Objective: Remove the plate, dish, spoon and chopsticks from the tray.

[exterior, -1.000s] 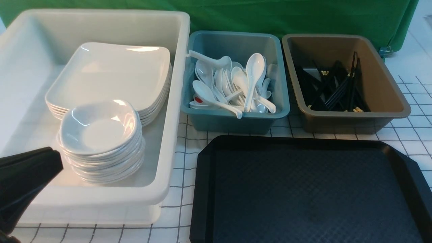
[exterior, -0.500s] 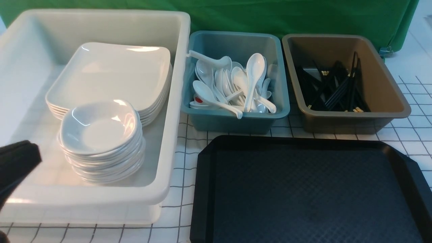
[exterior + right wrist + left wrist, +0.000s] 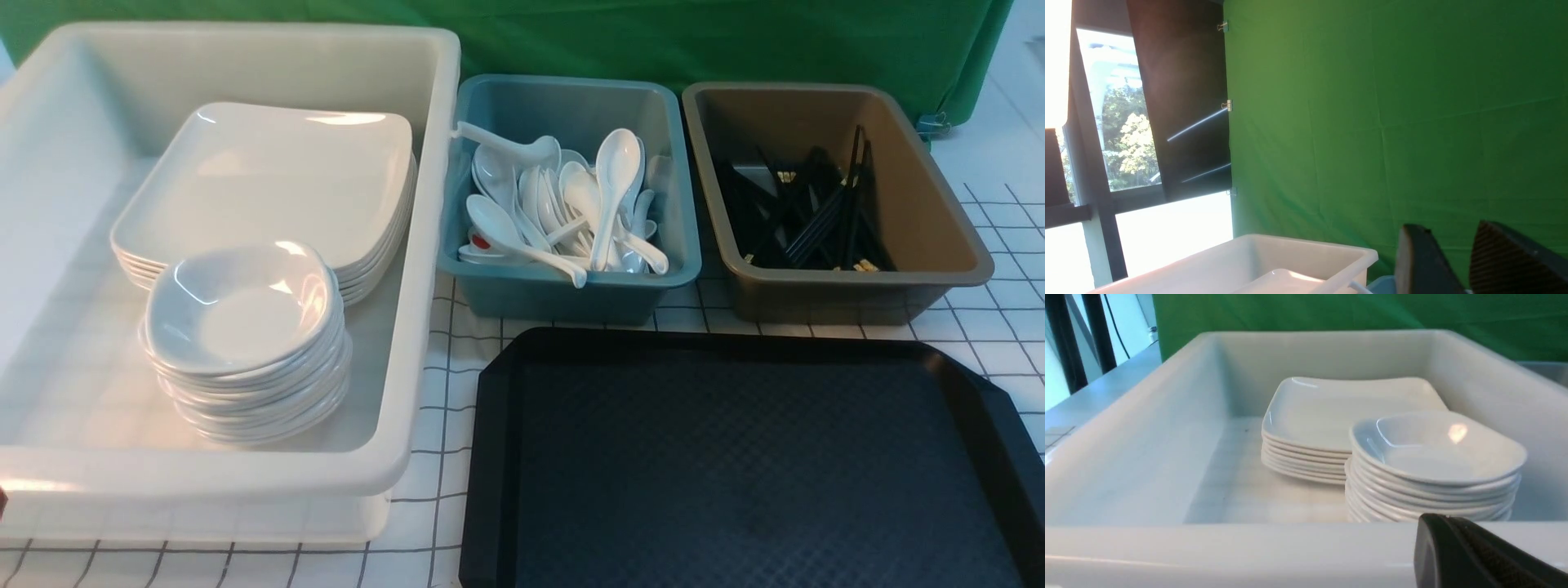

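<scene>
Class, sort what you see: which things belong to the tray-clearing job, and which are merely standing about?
Job: tray, plates, small dishes, spoons, chopsticks, white tub, blue tub, brown tub.
Standing about: green backdrop, checked tablecloth.

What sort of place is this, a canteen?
Probably a staged dish-sorting test bench, not a real canteen: a green cloth backdrop, a grid-lined white table cover, and sorted tubs, such as the blue plastic tub of white spoons.
</scene>
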`<act>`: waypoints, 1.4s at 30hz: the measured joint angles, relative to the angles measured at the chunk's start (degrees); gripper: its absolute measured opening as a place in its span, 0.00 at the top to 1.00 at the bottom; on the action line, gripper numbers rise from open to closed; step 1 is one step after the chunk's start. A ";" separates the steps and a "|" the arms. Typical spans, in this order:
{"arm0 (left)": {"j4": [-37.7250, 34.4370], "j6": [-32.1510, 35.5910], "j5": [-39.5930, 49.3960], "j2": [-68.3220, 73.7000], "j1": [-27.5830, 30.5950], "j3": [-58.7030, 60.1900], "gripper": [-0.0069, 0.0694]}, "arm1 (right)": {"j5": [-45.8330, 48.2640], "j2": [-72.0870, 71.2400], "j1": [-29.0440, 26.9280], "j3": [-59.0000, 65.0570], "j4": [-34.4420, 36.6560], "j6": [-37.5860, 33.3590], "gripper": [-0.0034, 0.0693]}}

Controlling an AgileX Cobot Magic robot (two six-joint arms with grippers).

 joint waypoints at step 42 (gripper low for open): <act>-0.85 0.00 3.54 -0.02 0.00 0.20 0.90 | 0.00 0.00 0.00 0.00 0.16 0.00 0.62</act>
